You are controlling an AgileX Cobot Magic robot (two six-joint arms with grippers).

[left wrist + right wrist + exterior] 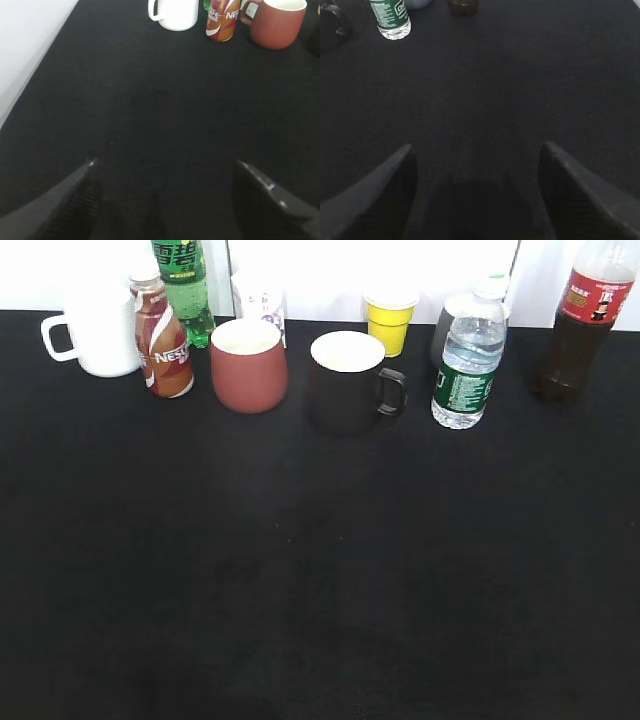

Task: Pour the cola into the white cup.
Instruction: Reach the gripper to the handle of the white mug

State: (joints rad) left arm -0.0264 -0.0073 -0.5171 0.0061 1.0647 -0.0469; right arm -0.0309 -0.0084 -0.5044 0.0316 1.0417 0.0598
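Both claws hang spread and empty, the left claw (pixel 165 175) and right claw (pixel 475 160) well above the bare desk (pixel 320 570). The cola (pixel 585 325) stands far right, the white cup (pixel 100 330) far left, well apart; carrying it across that crowded back row could topple the water bottle (pixel 468 365) or black mug (pixel 350 380).

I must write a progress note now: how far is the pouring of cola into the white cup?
Nothing looks done yet. The cola stands upright at the far right of the table, ungrasped, and the white cup stands at the far left. In hand: nothing; the left claw and the right claw are both open over bare black cloth. Left: grasp the cola, bring it to the cup, pour.
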